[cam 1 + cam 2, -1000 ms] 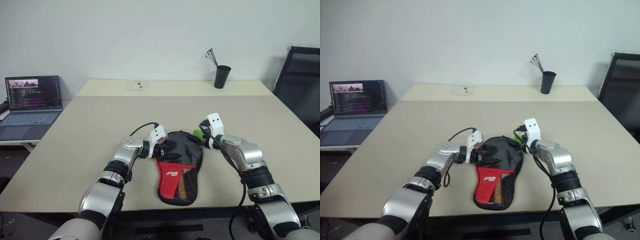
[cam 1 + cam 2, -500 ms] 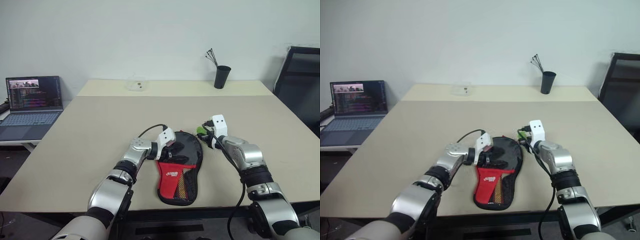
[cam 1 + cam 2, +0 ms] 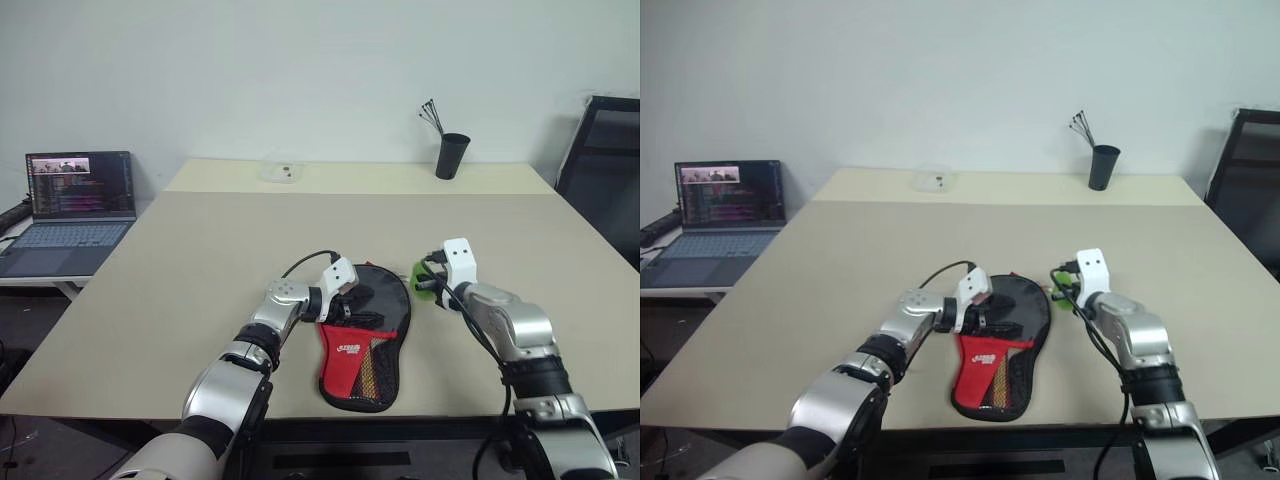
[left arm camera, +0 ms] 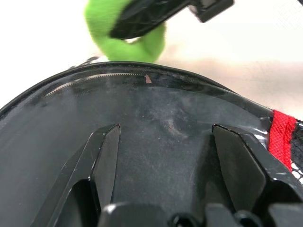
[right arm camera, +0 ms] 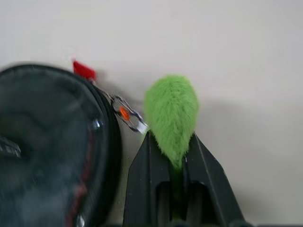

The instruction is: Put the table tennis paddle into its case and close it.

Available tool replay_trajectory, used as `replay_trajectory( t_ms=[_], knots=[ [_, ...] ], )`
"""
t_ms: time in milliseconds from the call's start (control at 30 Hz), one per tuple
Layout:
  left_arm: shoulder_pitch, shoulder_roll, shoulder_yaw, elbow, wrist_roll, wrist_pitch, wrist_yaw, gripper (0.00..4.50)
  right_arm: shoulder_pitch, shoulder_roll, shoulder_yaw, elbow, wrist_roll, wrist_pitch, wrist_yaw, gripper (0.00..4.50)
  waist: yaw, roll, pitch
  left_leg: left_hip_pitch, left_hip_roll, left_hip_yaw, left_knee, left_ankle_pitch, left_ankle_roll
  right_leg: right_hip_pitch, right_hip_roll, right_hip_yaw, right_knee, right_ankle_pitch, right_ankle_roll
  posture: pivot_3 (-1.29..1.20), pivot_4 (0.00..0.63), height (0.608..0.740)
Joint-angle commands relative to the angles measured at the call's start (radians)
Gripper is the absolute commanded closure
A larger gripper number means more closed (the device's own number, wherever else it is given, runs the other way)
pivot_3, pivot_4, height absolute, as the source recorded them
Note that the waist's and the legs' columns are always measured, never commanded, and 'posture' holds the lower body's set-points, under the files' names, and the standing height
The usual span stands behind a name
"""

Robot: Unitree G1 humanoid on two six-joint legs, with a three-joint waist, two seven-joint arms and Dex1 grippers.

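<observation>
The case (image 3: 365, 335) lies flat at the lower centre of the left eye view, near the front edge of the beige desk (image 3: 200, 250), its red panel with white lettering toward the bottom and its round black end farther back. The paddle itself cannot be made out. The left claw (image 3: 352, 302) rests on the round end from the picture's left, its two black fingers (image 4: 102, 158) spread apart and lying on the black fabric. Just right of the case, the right claw (image 5: 171, 156) is pressed together, pinching the fuzzy green ball charm (image 5: 170, 113), which joins the case's rim by a small metal clip. Farther back, a clear plastic box (image 3: 278, 172) sits upper centre and a black cup (image 3: 452, 156) holding thin sticks upper right. An open laptop (image 3: 68, 205) stands at the left edge on a lower surface.
</observation>
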Motion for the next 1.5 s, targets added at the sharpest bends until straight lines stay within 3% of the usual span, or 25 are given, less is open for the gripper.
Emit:
replay_trajectory(
  t_ms=[33,433,667,933,1167,1500],
  knots=[
    [0.035,-0.009,-0.024,0.04,0.033,0.025,-0.025,1.13,0.031,-0.04,-0.042,-0.125,0.012,0.058,-0.007,4.46,0.0,0.0,0.0,0.0,0.0,0.0,0.0,0.0,0.0,0.0,0.0,0.0,0.0,0.0,0.0,0.0,0.15,0.74],
    [0.005,-0.028,-0.011,0.049,0.028,0.072,-0.032,1.13,0.251,-0.208,-0.1,-0.566,0.155,0.34,0.096,4.46,0.004,0.002,-0.002,0.0,0.0,-0.001,0.001,0.0,0.0,0.002,0.0,-0.001,-0.001,0.0,0.001,0.0,0.15,0.74],
    [-0.002,-0.036,-0.012,0.054,0.031,0.072,-0.028,1.13,0.424,-0.304,-0.041,-0.841,0.302,0.449,0.199,4.46,0.011,0.001,-0.002,0.0,-0.001,-0.003,0.001,0.0,0.0,0.003,-0.001,-0.002,-0.003,-0.001,0.001,0.0,0.15,0.74],
    [-0.01,-0.052,-0.014,0.058,0.036,0.068,-0.022,1.13,0.566,-0.417,0.002,-0.961,0.328,0.408,0.242,4.46,0.015,0.001,-0.002,0.0,-0.001,-0.004,0.001,0.0,0.0,0.003,-0.002,-0.002,-0.003,-0.001,0.002,0.0,0.15,0.74],
    [-0.023,-0.065,-0.014,0.065,0.046,0.061,-0.012,1.13,0.789,-0.612,-0.066,-1.126,0.456,0.315,0.449,4.46,0.027,0.001,-0.003,-0.001,-0.003,-0.005,0.001,-0.001,-0.001,0.005,-0.002,-0.004,-0.005,-0.003,0.004,0.0,0.15,0.74],
    [-0.031,-0.07,-0.011,0.07,0.051,0.058,-0.001,1.13,0.804,-0.618,-0.011,-1.134,0.531,0.221,0.38,4.46,0.027,0.001,-0.003,-0.001,-0.003,-0.005,0.002,-0.001,-0.002,0.005,-0.003,-0.004,-0.005,-0.003,0.005,0.0,0.15,0.74]
  ],
)
